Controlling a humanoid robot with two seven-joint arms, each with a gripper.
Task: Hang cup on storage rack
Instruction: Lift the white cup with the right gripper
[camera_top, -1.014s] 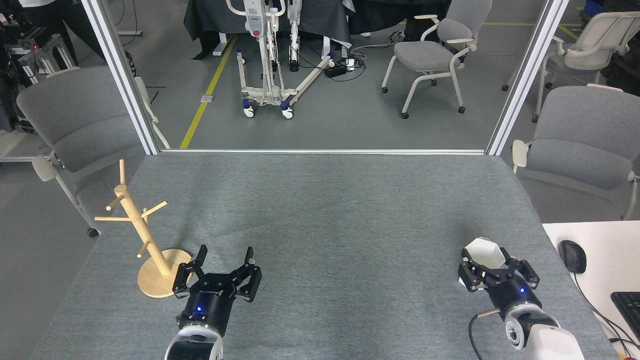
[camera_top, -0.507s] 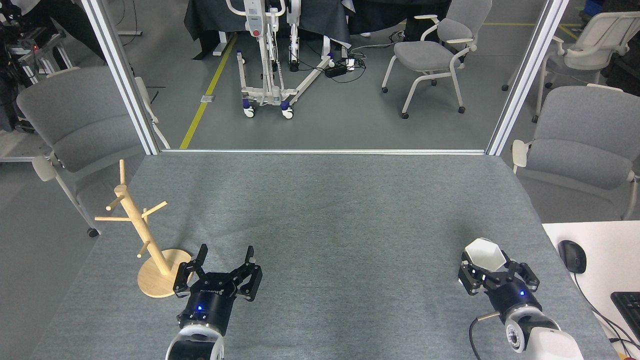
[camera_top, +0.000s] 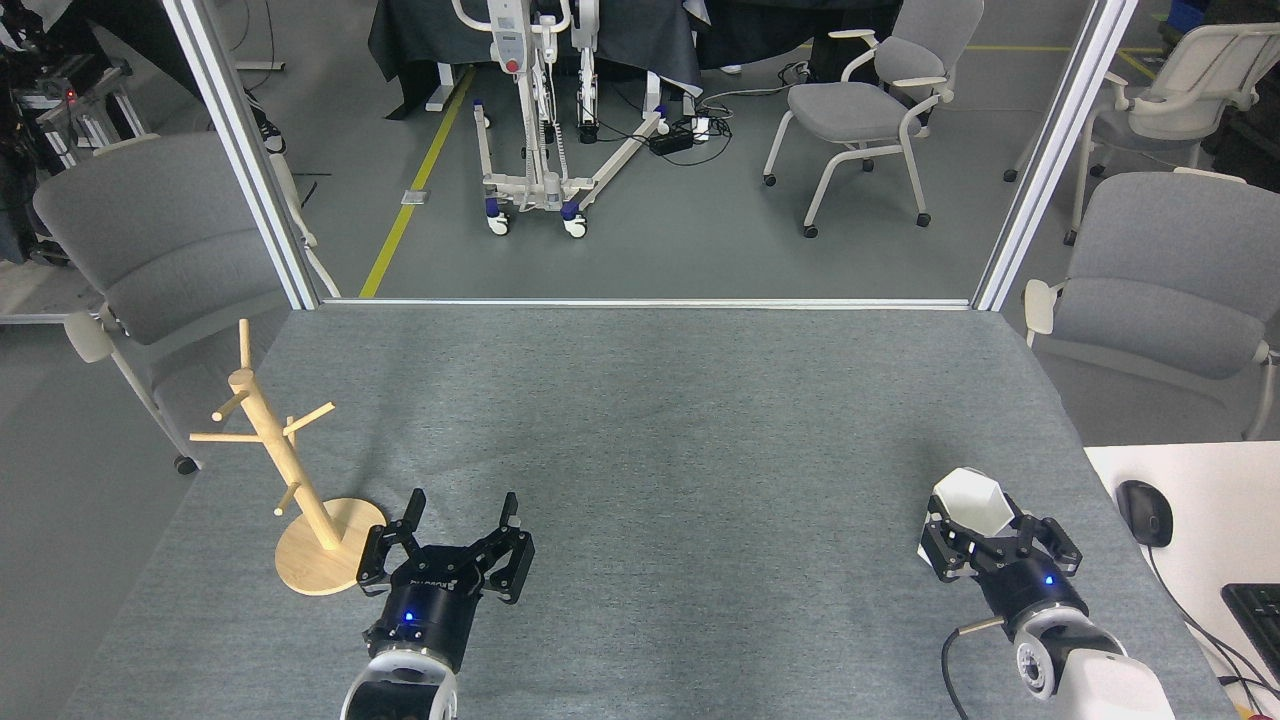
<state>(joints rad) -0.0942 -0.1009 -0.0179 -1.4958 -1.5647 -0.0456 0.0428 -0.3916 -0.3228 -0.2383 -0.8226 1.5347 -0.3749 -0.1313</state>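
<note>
Left pincer (camera_top: 462, 508) spread wide; right pincer (camera_top: 985, 530) seemingly clamped, both clear of the table.

A small white cup (camera_top: 968, 500) with faceted sides stands upright at the counter's right, still on the felt. The pale wooden rack (camera_top: 290, 470) stands upright far left, pegs bare.

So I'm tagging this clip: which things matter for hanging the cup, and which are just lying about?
For the job:
- cup, held in right gripper
- storage rack
- left gripper, open

Just lying about:
- computer mouse
- keyboard
- office chairs
</note>
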